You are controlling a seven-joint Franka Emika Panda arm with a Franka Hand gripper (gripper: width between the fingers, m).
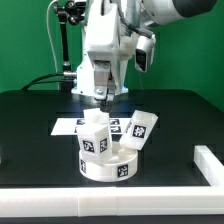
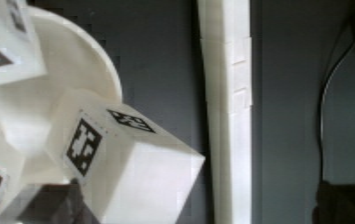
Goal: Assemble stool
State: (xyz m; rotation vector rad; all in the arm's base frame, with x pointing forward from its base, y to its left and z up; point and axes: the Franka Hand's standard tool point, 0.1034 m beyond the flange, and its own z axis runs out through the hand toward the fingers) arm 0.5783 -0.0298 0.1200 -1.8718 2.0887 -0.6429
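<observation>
I've got the arm's hand poised over the black tabletop, jaws spread wide, nothing in them. Right below, near the middle, sits the short round white plastic seat, tags on its wall, with white blocky tagged legs standing on it: one upright under the hand, one behind it, another tilted toward the exterior view's right. A flat white marker board lies behind. My wrist view shows a tagged leg close up beside a white rail.

One seat is present. Three legs are visible on it. One marker board, more than one rail.
</observation>
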